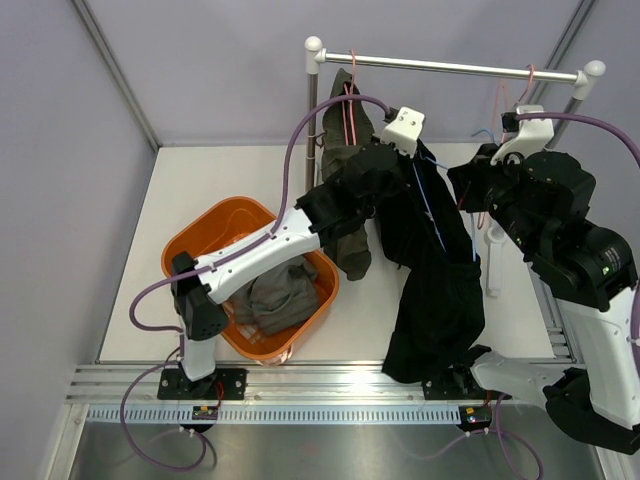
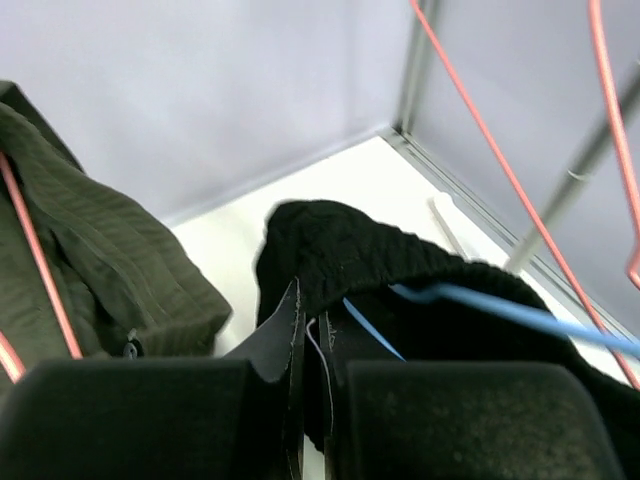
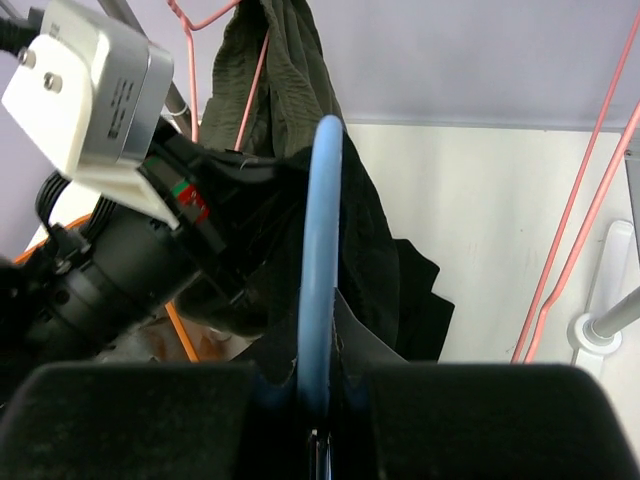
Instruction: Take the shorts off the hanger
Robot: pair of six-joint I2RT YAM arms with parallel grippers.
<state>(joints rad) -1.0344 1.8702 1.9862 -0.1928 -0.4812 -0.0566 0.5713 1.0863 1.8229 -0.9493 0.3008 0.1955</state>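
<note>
Shorts [image 1: 440, 285] pinched by left tool [image 2: 312, 370], blue hanger [image 3: 320, 230] clamped by right tool [image 3: 318, 405]

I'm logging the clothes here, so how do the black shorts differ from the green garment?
Hanger: the black shorts are on a blue hanger, the green garment on a pink hanger. State: the left pincer grips the black shorts and the right pincer holds their hanger; the green garment hangs untouched from the rail. Both are on hangers.
</note>
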